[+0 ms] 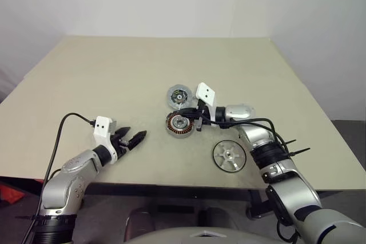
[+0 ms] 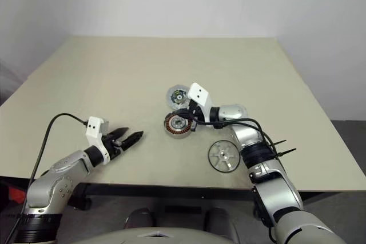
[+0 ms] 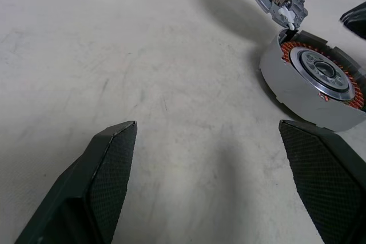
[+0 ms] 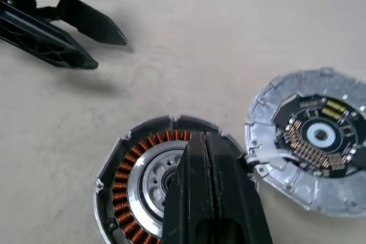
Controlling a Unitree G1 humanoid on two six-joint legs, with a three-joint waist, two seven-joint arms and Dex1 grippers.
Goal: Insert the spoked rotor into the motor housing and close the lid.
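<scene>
- Hovering over the motor housing [image 1: 179, 124], the right claw [image 4: 213, 158] is pinched shut on nothing, its tips above the copper windings
- Lid [image 1: 178, 96] lies flipped open just behind the housing, joined at the edge
- Spoked rotor [image 1: 230, 156] rests flat on the tabletop [image 1: 114, 72], near the housing's right-front side, so fetching it comes next
- Left claw [image 1: 132, 139] waits spread wide and empty, well left of the housing
- Grip the rotor by its rim, keep it level, centre the hub before lowering

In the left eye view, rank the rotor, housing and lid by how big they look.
1. rotor, widest.
2. housing.
3. lid.
Housing and lid look close; the lid lies farther away and the right gripper partly hides the housing.
</scene>
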